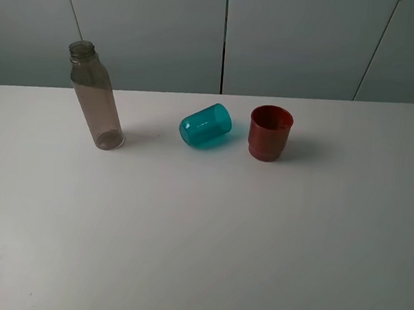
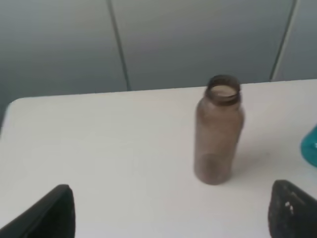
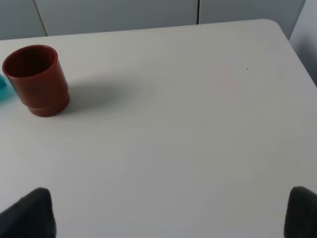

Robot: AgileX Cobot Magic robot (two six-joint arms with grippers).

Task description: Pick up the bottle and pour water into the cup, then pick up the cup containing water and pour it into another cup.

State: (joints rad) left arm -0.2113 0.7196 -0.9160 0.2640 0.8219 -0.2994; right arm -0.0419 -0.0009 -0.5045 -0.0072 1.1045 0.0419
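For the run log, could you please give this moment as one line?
bottle upright | teal cup on its side | red cup upright | both hands open, empty

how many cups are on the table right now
2. The teal cup lies on its side in the middle of the table, between the bottle and the red cup, which stands upright to its right. No others are visible.

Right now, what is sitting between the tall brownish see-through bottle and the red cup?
The translucent teal plastic tumbler lies tipped on its side between the tall clear brownish bottle and the opaque red-brown cup, shown in the exterior high view.
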